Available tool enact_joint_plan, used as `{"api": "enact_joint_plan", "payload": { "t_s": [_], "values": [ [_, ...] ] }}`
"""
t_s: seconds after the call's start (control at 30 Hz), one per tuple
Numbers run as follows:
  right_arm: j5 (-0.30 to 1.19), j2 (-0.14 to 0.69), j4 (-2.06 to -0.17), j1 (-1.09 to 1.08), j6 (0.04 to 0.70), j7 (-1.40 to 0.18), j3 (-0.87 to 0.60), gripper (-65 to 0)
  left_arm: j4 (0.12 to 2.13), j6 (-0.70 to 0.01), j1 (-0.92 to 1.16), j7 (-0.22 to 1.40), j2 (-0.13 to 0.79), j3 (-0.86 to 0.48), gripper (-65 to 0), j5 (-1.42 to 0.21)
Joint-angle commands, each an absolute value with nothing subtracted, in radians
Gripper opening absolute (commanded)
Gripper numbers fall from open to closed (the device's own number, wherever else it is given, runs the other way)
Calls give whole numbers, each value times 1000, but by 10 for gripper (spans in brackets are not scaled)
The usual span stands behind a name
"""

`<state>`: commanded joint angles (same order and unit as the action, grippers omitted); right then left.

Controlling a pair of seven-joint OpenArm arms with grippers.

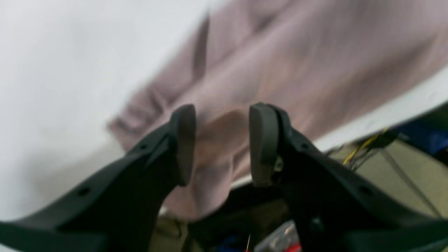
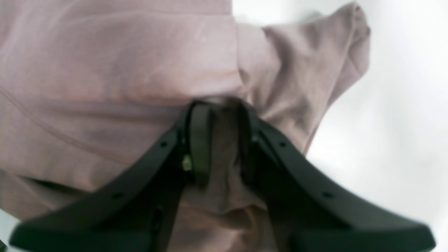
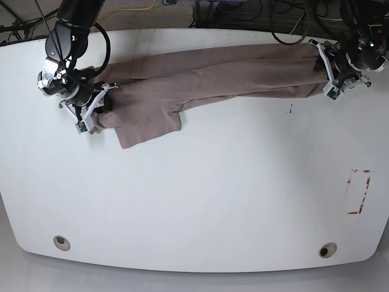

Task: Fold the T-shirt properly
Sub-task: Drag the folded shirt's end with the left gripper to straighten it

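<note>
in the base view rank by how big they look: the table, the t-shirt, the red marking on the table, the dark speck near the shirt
1. Table, fills most of the view.
2. T-shirt, stretched between the two grippers.
3. Red marking, a small outlined rectangle.
4. Dark speck, barely visible.

No readable text, label, brand or number shows in any view.

White table with rounded corners carried T-shirt, stretched as long bunched band across far side, one flap spread flat near its left end. Red-marked rectangle lay near right edge. Two round holes sat near front edge.
</note>
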<state>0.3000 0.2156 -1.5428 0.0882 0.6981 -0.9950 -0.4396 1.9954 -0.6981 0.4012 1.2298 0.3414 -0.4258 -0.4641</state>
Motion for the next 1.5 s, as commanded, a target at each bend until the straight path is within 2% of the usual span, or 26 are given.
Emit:
{"api": "enact_joint_plan", "payload": {
  "t_s": [0.4,0.77,1.1,1.5],
  "values": [
    [300,220,-1543,91,698,-995,-440,-512,1886,-698,420,1216,398,-415,-408,-337],
    [300,220,-1541,90,698,-995,-441,-512,1673,-698,298,1086,499,-294,-408,-242],
    [300,214,-1541,87,698,-995,-441,-512,1435,-698,65,1036,501,-191,-408,-143],
    [300,213,-1540,70,698,-993,-443,-512,1382,-698,-56,1033,499,-136,-408,-151]
  ]
}}
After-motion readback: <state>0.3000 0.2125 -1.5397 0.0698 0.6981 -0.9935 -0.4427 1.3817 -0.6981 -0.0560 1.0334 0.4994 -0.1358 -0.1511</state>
